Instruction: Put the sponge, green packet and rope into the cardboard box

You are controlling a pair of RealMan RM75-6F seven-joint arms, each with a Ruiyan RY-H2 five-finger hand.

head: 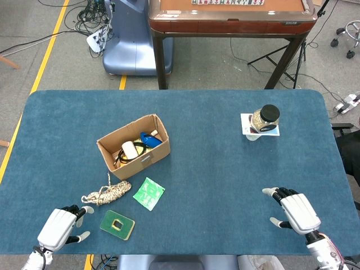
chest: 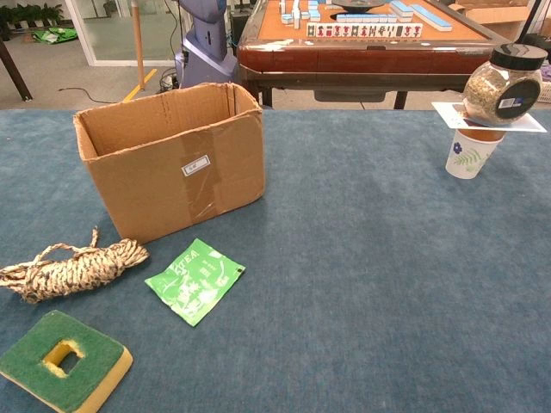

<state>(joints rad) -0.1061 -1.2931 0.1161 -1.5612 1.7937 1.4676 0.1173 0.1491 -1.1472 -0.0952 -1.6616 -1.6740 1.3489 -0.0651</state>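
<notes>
**Three items wait outside the box**

On the blue worktop point(head: 225, 185), the cardboard box point(head: 135, 147) sits left of centre, already holding odds and ends; at its 6 o'clock lie the rope point(head: 107, 193) and green packet point(head: 149, 193), near each other but apart, with the sponge point(head: 117, 224) nearer the front edge; none is yet inside. Left robot hand point(head: 59, 228) hovers empty, fingers loosely curled, just at the sponge's 9 o'clock; right robot hand point(head: 295, 211) hovers spread and empty, well apart. Judged best: the left takes the sponge first, pinching its edges squarely; lift clear of the rope before crossing the box wall.
</notes>
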